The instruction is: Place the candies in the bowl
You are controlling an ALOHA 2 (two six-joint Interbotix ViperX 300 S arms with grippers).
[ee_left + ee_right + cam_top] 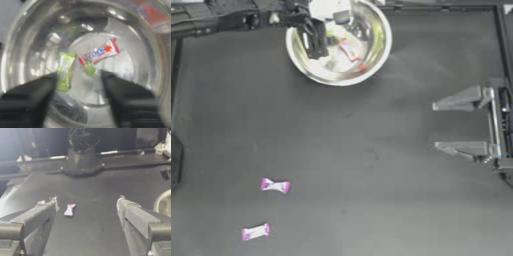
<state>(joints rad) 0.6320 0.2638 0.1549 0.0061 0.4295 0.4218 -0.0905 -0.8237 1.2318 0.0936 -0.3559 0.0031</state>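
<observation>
Dark matte table [371, 200] fills scene — soft glare patches; metal rail [500, 75] along right edge.

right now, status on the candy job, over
Left gripper open over the bowl; right gripper open, parked at the right edge. Red candy and yellow-green candy in bowl. Two pink candies on the table, nothing blocking.

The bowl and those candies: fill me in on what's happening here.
The left gripper hangs open over the bowl, holding nothing. In the left wrist view, a red candy and two yellow-green candies lie inside. Two pink-purple candies lie on the table. The right gripper waits open at the right side.
</observation>
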